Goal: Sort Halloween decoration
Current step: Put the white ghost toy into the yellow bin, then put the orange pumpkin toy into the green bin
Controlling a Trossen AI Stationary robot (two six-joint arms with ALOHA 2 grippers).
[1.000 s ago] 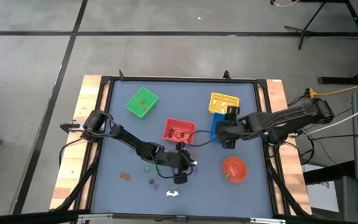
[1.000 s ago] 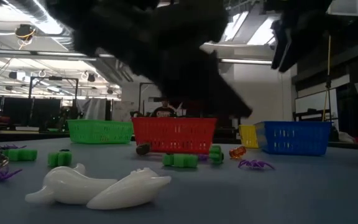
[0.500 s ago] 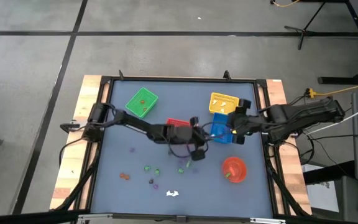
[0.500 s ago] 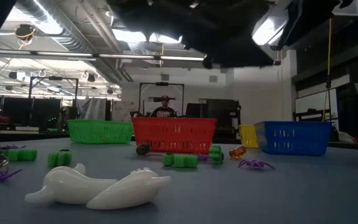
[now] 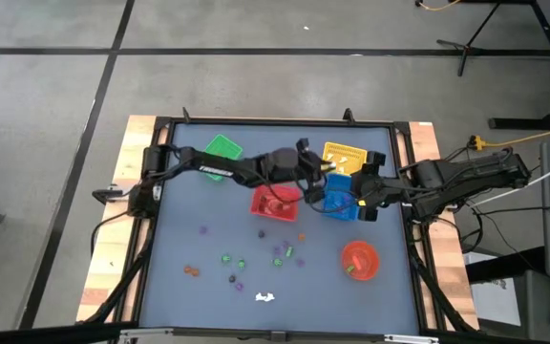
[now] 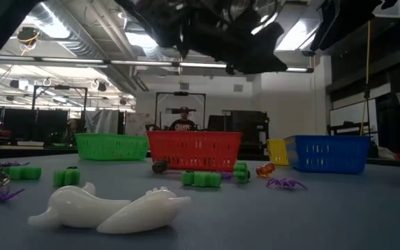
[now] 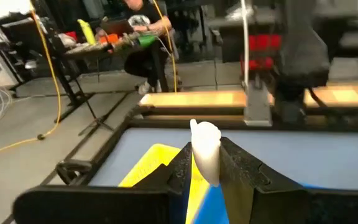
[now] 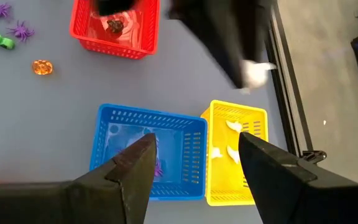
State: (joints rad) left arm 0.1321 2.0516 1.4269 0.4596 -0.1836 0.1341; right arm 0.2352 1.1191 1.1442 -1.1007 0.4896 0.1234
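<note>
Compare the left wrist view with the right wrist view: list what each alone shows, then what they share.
Left wrist only: a seated person beyond the table.
Right wrist only: the open right gripper, the red basket, an orange trinket, purple spiders.
Both: the left gripper shut on a white trinket, the yellow basket and the blue basket.

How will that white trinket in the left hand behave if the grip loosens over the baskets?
The white trinket looks like smooth, glossy plastic, so it could slip. The left hand pinches only its lower part, leaving it sticking up, so it may pivot. It keeps its shape, so it is probably stiff and light. Its rounded form might bounce off the yellow basket rim.
</note>
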